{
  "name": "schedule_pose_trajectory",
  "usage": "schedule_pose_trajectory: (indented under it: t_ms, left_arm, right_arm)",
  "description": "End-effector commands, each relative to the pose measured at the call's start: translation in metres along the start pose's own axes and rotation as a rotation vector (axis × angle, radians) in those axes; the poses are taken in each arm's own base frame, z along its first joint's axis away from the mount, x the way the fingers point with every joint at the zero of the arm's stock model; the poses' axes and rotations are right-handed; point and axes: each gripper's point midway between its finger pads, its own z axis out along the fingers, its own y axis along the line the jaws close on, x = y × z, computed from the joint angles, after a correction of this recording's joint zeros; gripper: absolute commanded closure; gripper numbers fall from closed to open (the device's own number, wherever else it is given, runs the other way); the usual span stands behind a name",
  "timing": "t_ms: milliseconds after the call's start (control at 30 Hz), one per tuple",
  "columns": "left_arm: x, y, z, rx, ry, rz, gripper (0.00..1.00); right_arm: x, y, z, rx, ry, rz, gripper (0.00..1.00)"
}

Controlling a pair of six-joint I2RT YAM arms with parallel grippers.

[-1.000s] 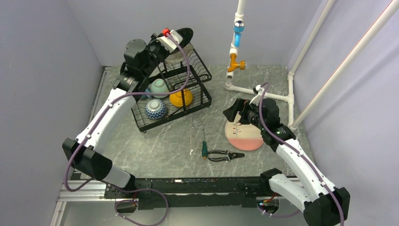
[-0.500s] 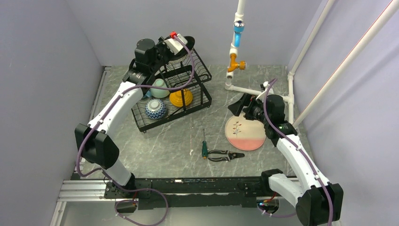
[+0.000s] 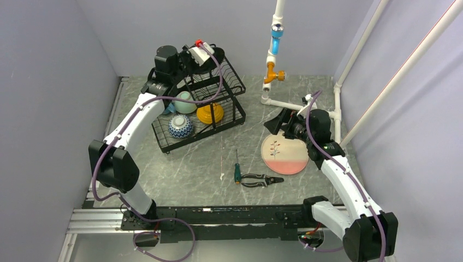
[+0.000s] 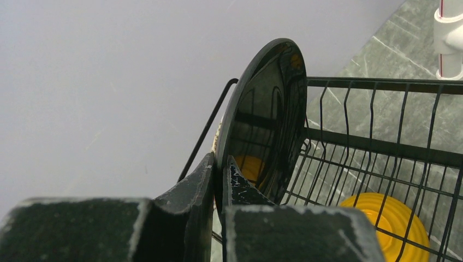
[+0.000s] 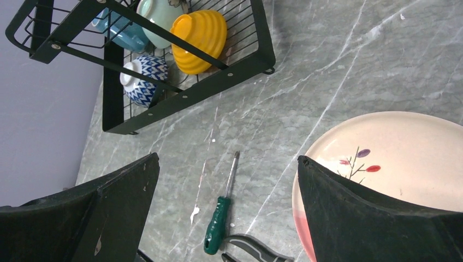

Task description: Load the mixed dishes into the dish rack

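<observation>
My left gripper [image 3: 206, 54] is shut on the rim of the black plate [image 4: 267, 114], holding it upright on edge over the raised basket of the black wire dish rack [image 3: 205, 134]. The lower tray holds the mint-green bowl [image 3: 184, 101], the orange bowl [image 3: 210, 113], the zigzag bowl [image 3: 180, 126] and a mug [image 5: 123, 33] that is partly hidden by the wires. The pink-cream leaf-sprig plate [image 3: 283, 154] lies flat on the table. My right gripper [image 3: 277, 124] hovers open above that plate's far-left edge, with nothing in it.
A green-handled screwdriver [image 3: 237, 172] and black pliers [image 3: 261, 179] lie on the table in front of the rack and the pink plate. A white pipe frame with an orange tap [image 3: 271, 71] stands at the back right. Walls close in on three sides.
The left arm has lowered the black plate toward the raised basket and turned it more upright. The right gripper drew back slightly to the right, still over the pink plate's edge, and has since held still.
</observation>
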Motion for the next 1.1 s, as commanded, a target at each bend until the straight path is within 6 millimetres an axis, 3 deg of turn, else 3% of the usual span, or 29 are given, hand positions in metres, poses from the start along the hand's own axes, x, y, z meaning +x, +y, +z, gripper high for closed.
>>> schedule_pose_trajectory:
  t_ms: [0, 533, 1067]
  left_arm:
    - [-0.012, -0.001, 0.0, 0.025, -0.061, -0.006, 1.0]
    - [0.016, -0.019, 0.011, 0.074, 0.009, -0.034, 1.0]
    - [0.041, -0.025, 0.012, 0.098, 0.086, -0.041, 1.0]
  right_arm:
    - [-0.015, 0.011, 0.001, -0.051, -0.05, -0.012, 0.02]
    - [-0.013, 0.01, 0.001, -0.053, -0.046, -0.005, 0.02]
    - [-0.011, 0.008, 0.001, -0.055, -0.042, -0.002, 0.02]
